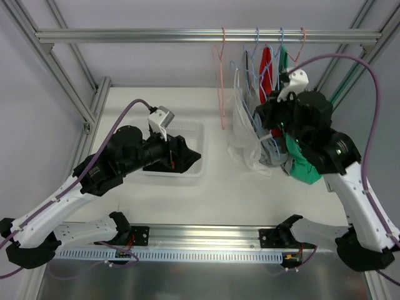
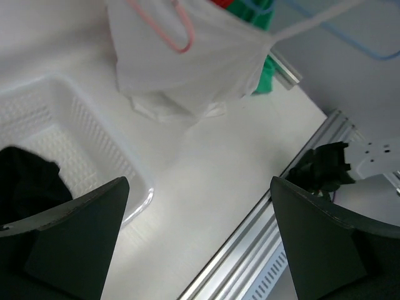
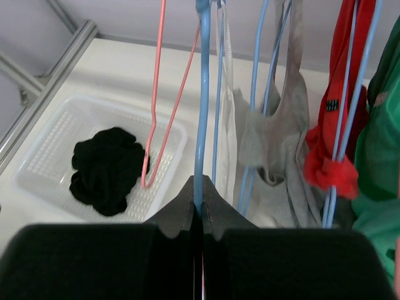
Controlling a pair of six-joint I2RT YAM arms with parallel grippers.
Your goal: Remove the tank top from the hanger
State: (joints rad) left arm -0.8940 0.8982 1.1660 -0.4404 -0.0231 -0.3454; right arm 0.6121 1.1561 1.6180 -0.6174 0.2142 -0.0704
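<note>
The flat white table fills the cell floor, with a ribbed metal rail crossing above its far edge. At the left sits a white plastic basket with meshed walls, holding a crumpled black cloth. The white tank top hangs toward the right, its long axis straight down, thin straps up and soft, limp hem low near the table. Beside it, going right, hang a grey tank top, a red garment and a green garment. A bare pink wire hanger hangs at the left of the row. The right gripper has its fingers pressed together on the smooth rod of a blue hanger, just beside the white top's strap; whether this hanger carries that top I cannot tell. The left gripper is spread wide over the basket, holding nothing.
</note>
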